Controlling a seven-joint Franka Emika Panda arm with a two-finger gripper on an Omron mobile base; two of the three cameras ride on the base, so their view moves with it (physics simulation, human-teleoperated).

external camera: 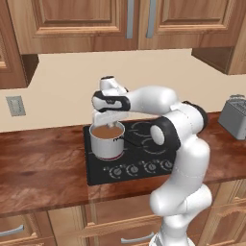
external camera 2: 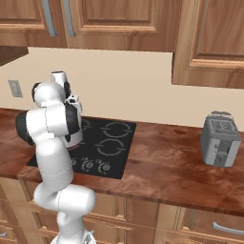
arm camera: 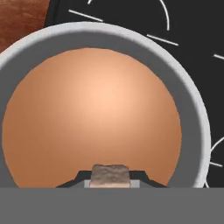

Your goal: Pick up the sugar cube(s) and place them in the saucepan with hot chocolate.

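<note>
The silver saucepan stands on the front left of the black stovetop, with brown hot chocolate inside. My gripper hangs straight down just above the liquid, near the pan's far side. In the hand view the saucepan's rim rings the brown liquid. Low in that view the small pale sugar cube sits pinched between my two dark fingertips. My gripper is shut on it. In the right base view my own arm hides the pan.
A grey toaster stands on the wooden counter at the far right, also toaster. Stove knobs line the stovetop's front edge. Wooden cabinets hang overhead. A wall outlet is at the left.
</note>
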